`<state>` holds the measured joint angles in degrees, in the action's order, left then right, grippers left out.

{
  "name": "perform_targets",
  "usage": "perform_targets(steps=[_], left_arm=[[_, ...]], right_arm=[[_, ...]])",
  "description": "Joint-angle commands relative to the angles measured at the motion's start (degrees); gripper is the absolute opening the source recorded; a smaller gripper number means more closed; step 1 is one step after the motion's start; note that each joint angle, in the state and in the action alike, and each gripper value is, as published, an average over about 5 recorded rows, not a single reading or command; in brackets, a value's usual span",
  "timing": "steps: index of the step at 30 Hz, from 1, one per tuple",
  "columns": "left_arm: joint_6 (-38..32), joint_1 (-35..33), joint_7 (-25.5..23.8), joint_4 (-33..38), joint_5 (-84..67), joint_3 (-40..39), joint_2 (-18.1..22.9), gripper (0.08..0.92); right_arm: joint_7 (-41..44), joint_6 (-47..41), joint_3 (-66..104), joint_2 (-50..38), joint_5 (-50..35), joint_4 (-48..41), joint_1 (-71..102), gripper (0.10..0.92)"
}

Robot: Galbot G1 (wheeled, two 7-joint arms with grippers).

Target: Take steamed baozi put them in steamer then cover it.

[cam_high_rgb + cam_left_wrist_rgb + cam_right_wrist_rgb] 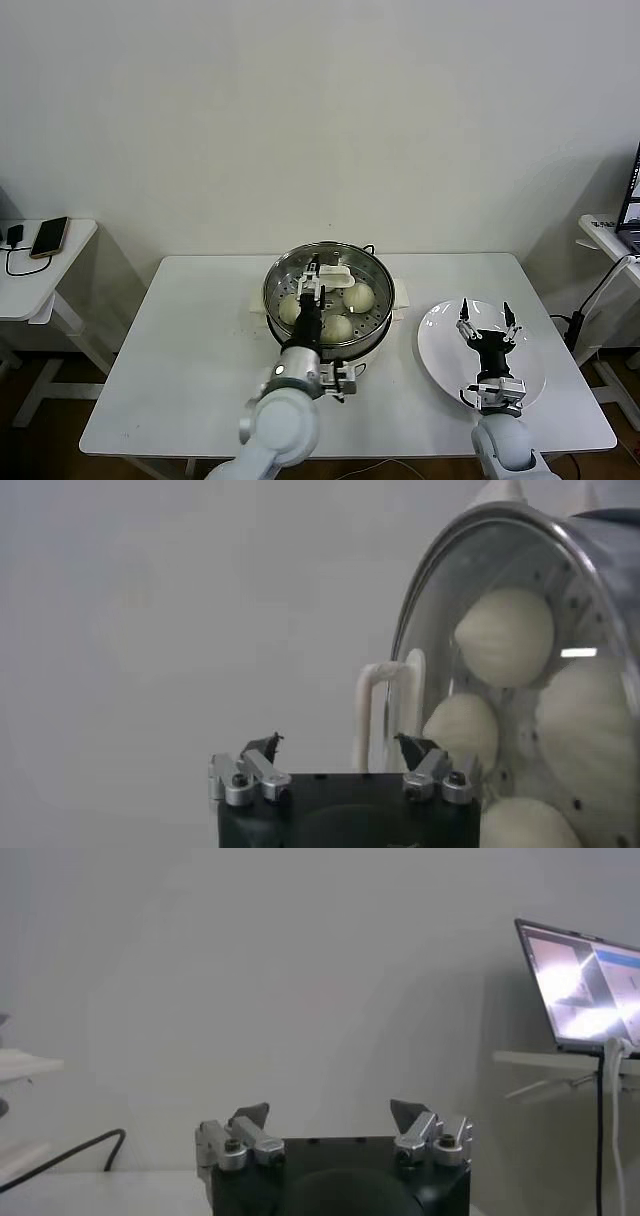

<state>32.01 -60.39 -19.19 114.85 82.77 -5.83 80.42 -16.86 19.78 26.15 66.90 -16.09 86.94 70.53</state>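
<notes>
The steamer [372, 268] stands mid-table with the clear glass cover [520, 525] resting on it. Its white handle [336, 272] [388, 712] sits at the centre. Through the glass show four steamed baozi [358, 296] [337, 327] [289, 309], also seen in the left wrist view [505, 635]. My left gripper [310, 280] [338, 742] hovers over the cover, open, with the handle beyond its fingers but not touching them. My right gripper [485, 312] [329, 1110] hangs open and empty above the white plate [437, 350].
The plate lies right of the steamer, near the table's front right. A side table with a phone [48, 236] stands at far left. A laptop [632, 200] and cables sit on a stand at far right.
</notes>
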Motion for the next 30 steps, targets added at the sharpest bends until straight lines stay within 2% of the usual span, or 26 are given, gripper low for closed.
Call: perform_targets(steps=[1, 4, 7, 13, 17, 23, 30], left_arm=[[-3.4, -3.5, 18.8, 13.8, -40.3, 11.4, -5.3, 0.822], [-6.7, -3.0, 29.9, 12.3, -60.6, 18.3, -5.8, 0.822], [-9.5, -4.1, 35.1, 9.5, -76.7, 26.0, -5.8, 0.823], [-24.7, -8.8, 30.8, -0.6, -88.5, 35.9, -5.7, 0.823], [-27.9, -10.5, 29.4, -4.5, -90.8, 37.7, -5.5, 0.823], [-32.0, -14.3, 26.9, -5.4, -90.6, 38.1, -4.2, 0.823], [-33.9, -15.0, 25.0, -6.6, -88.5, 37.1, -4.6, 0.823]], right_arm=[[1.5, -1.9, 0.2, -0.5, -2.8, 1.9, 1.2, 0.823], [1.6, -6.5, 0.3, -1.0, -5.2, 3.8, 2.3, 0.823], [1.8, -11.3, 0.8, -1.1, -6.3, 6.1, 3.7, 0.823], [5.9, -12.8, 2.6, -0.9, -10.7, 8.5, 5.9, 0.823], [7.4, -12.0, 2.6, -1.1, -11.1, 8.0, 6.3, 0.823], [8.3, -11.2, 2.6, -1.3, -10.3, 7.5, 6.8, 0.823], [7.7, -10.8, 1.9, -2.0, -9.1, 7.7, 7.1, 0.823]])
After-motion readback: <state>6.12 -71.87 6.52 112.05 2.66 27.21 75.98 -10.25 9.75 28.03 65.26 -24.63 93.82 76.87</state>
